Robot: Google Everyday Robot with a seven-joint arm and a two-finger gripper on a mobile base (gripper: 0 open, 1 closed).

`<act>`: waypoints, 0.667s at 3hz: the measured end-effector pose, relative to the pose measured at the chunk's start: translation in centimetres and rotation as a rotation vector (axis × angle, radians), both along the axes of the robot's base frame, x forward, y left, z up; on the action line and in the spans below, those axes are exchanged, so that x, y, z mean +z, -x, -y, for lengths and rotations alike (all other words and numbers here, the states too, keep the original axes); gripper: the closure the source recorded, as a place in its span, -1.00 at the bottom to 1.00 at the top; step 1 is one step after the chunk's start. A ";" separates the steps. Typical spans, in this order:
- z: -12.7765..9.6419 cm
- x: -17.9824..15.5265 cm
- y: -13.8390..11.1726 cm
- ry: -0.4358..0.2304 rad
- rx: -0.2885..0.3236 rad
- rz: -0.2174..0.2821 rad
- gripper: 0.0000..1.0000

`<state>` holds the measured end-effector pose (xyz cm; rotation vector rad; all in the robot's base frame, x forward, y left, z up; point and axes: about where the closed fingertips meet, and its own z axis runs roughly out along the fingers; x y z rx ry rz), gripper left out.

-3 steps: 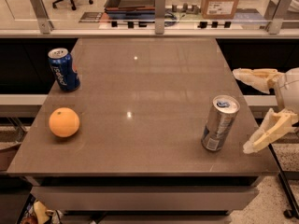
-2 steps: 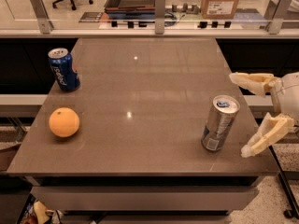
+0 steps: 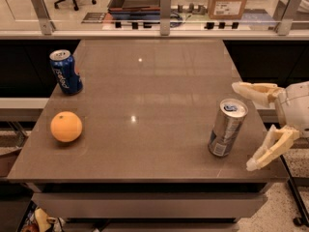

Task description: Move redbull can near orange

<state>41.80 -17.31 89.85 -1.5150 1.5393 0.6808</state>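
The redbull can [image 3: 227,127], tall, slim and silver with blue patches near its base, stands upright near the table's right front. The orange [image 3: 66,126] lies near the table's left front edge, far from the can. My gripper [image 3: 247,127] is at the right edge of the table, just right of the can. It is open and empty: one cream finger [image 3: 253,92] reaches above and behind the can, the other finger [image 3: 270,149] hangs lower right of it. Neither touches the can.
A shorter dark blue can [image 3: 65,72] with white lettering stands at the table's left edge, behind the orange. The brown table [image 3: 145,91] ends at a railing with metal posts [image 3: 165,6] at the back. A cardboard box [image 3: 230,0] sits beyond.
My gripper has shifted slightly left toward the redbull can. The can, the orange and the blue can have not moved.
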 end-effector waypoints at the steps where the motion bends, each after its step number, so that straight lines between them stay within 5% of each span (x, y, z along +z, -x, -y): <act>1: -0.2 0.0 0.0 0.001 0.004 0.001 -0.66; 2: -0.4 0.1 0.0 0.001 0.007 0.001 -0.17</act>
